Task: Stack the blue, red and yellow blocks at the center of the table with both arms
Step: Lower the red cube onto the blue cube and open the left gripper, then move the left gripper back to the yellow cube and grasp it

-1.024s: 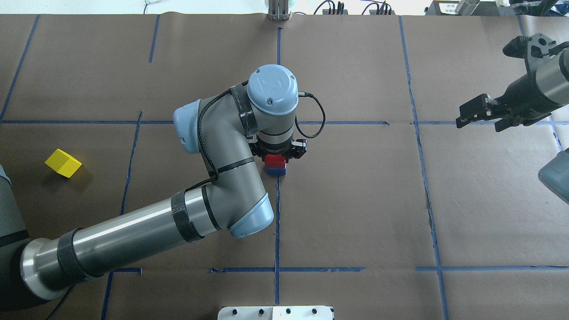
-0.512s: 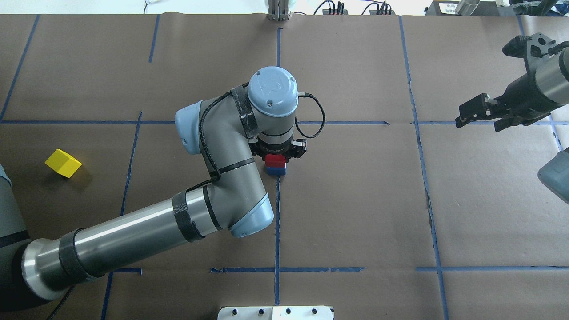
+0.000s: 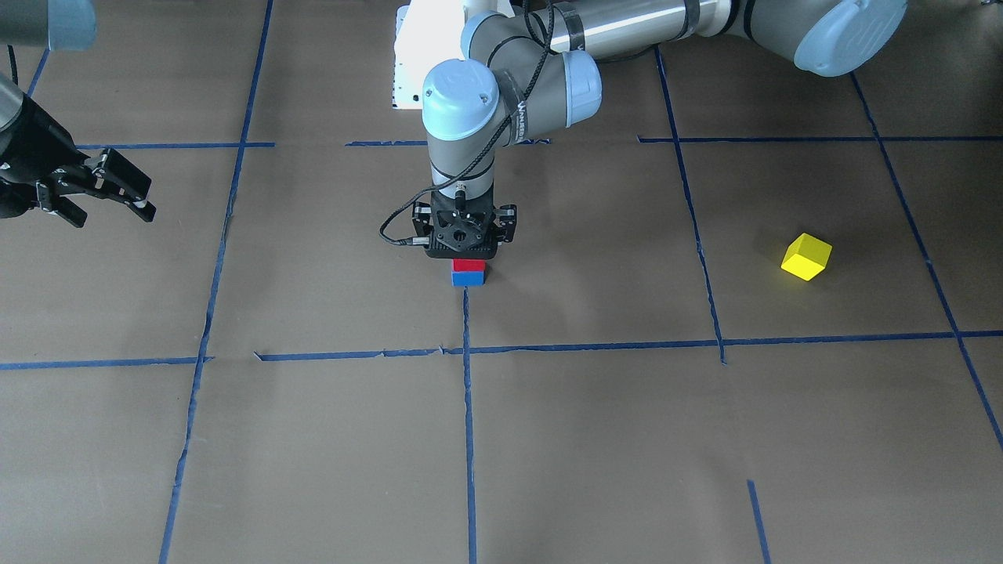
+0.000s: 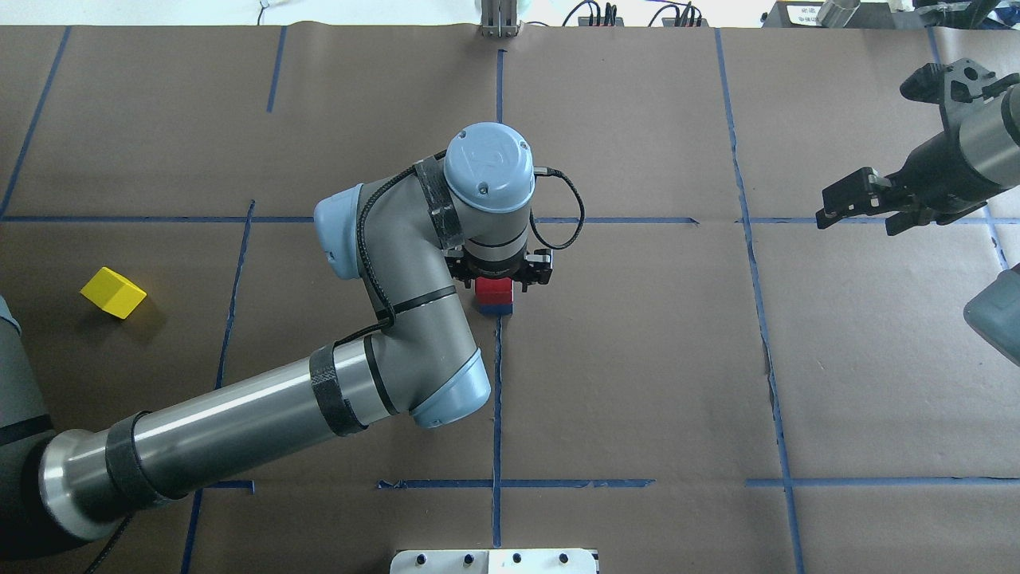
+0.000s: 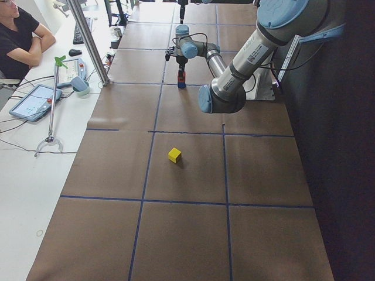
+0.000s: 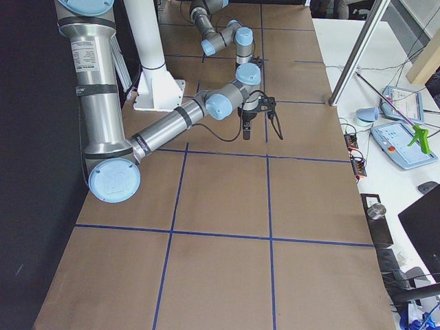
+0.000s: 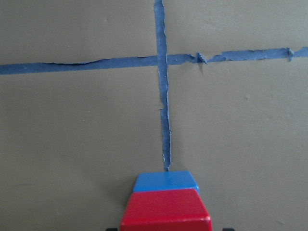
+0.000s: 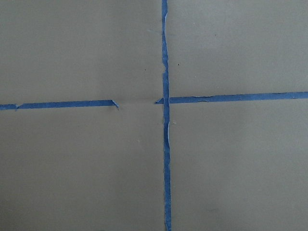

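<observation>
Yellow block (image 4: 111, 292): alone on the surface (image 4: 637, 359), far left in the overhead view, well apart from centre.

Centre: red block (image 4: 494, 292) sits squarely on the blue block (image 4: 496, 308), by a tape line. Left end effector (image 4: 498, 271) stands directly over the red block. It is partly open; I cannot tell whether the fingers are moving.

Recommendation: part the fingers fully, then lift straight up with no sideways drag, so the stack stays aligned.

Right end effector (image 4: 859, 219): far right, released, empty, clear of the work.

The red block (image 3: 468, 265) sat squarely atop the blue block (image 3: 468, 279), both upright, at the end of the central tape line (image 3: 468, 407). The yellow block (image 3: 806, 256) lay alone, turned askew, well away from that line.
</observation>
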`<action>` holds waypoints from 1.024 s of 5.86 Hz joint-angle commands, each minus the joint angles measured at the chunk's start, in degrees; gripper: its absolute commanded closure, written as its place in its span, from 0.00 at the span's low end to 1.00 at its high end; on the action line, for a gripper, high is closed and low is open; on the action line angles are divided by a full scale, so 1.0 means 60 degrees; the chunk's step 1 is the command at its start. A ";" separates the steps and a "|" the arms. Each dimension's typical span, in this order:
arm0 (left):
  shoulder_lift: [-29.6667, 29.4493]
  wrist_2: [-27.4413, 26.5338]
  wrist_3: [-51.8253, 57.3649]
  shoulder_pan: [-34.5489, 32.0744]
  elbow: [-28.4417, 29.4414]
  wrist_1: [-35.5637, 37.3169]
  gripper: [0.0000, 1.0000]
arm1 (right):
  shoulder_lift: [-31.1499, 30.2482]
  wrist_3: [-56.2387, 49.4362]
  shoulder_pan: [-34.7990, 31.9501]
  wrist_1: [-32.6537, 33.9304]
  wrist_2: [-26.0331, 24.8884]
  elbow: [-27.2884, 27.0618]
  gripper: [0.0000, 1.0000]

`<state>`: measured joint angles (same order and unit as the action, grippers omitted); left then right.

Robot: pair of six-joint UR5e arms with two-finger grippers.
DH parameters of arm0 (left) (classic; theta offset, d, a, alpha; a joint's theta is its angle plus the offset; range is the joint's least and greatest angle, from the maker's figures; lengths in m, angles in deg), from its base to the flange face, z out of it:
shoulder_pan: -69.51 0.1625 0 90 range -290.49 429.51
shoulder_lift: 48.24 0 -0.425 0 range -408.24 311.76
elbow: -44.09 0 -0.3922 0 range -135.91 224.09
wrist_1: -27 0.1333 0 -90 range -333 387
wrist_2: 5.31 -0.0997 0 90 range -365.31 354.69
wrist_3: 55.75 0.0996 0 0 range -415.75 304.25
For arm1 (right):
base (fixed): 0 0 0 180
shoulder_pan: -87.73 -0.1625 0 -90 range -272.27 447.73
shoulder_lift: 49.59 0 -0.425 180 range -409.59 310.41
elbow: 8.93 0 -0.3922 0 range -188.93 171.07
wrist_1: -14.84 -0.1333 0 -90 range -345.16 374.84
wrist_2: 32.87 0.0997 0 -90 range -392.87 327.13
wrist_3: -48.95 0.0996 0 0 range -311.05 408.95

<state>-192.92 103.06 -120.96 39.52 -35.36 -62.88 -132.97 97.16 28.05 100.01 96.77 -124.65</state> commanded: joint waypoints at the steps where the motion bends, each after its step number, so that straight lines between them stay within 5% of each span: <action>1: -0.0012 0.0000 -0.0030 -0.0301 -0.0741 -0.0109 0.00 | -0.0004 0.0007 0.0000 0.0000 0.0000 0.0009 0.00; 3: 0.0860 0.0392 0.0101 -0.1369 -0.2673 0.0679 0.00 | -0.0019 0.0007 0.0000 0.0000 0.0000 -0.0006 0.00; 6: 0.4649 0.1008 0.4274 -0.2455 -0.5226 0.0639 0.00 | -0.0033 0.0021 -0.0015 0.0000 0.0015 -0.0079 0.00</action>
<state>-172.40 107.81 -105.13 26.78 -62.84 -58.77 -133.17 97.22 27.99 100.01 96.79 -124.93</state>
